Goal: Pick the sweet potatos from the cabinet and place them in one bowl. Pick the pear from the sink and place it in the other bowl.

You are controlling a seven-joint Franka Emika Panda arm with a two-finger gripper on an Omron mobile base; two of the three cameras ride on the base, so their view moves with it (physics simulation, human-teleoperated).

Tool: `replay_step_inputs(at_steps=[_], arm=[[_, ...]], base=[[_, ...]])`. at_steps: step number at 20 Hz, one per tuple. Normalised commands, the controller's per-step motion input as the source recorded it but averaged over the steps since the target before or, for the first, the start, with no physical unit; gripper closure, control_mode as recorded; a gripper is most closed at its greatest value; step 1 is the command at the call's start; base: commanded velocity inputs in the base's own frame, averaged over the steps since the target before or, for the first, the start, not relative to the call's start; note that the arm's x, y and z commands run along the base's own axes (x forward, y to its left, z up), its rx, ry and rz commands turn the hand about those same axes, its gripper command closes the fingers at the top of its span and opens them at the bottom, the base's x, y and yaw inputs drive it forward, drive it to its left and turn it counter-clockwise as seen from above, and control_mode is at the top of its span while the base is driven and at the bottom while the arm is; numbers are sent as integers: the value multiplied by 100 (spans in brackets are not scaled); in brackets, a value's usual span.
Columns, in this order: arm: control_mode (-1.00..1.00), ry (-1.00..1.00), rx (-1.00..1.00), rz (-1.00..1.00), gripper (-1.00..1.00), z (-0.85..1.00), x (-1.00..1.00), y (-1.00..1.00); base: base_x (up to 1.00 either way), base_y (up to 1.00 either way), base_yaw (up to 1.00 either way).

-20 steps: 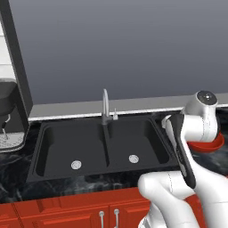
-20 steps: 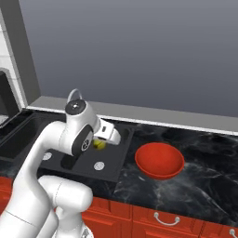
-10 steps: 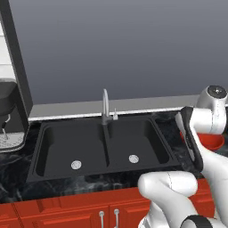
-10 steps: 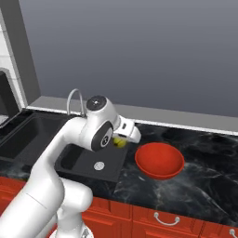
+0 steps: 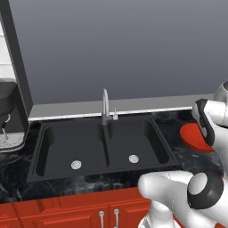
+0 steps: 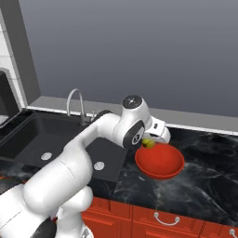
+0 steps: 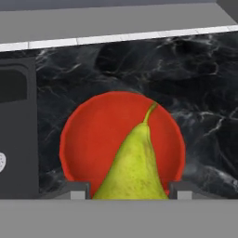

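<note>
The pear [image 7: 132, 167] is held in the claw [image 7: 128, 193], whose two dark tips are clamped on the wide lower part of the fruit, one on each side. It hangs with the thin neck and the stem pointing away from the hand, above the red bowl [image 7: 88, 139]; in the right base view the pear [image 6: 148, 143] is just over the far left rim of the red bowl [image 6: 160, 162]. I judge that the pear is light and quite firm, but its skin looks smooth and its body gets narrower toward the neck, so it may slip if it is held too high. The wide belly, where the claw has it, seems the best place. It may also bruise when it is squeezed hard or dropped from high, so a low release into the middle of the bowl appears wise. The bowl stands on the dark marble table [image 6: 204, 186], just to the right of the black sink [image 6: 37, 139], whose basins hold no fruit.
</note>
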Motion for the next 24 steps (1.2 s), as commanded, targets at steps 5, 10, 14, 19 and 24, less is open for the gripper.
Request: replay_step_inputs(at_steps=[5, 10, 14, 19, 24], arm=[[-100, 5, 2, -2, 100, -58, -3, -26], [-100, 0, 5, 5, 100, -66, 6, -2], [-100, 0, 0, 12, 100, -33, 39, -11], [-100, 1, 0, 7, 100, -19, 40, -21], [-100, 1, 0, 7, 100, -26, 29, -20]], base=[[0, 0, 0], [0, 0, 0], [0, 0, 0], [0, 0, 0], [0, 0, 0]])
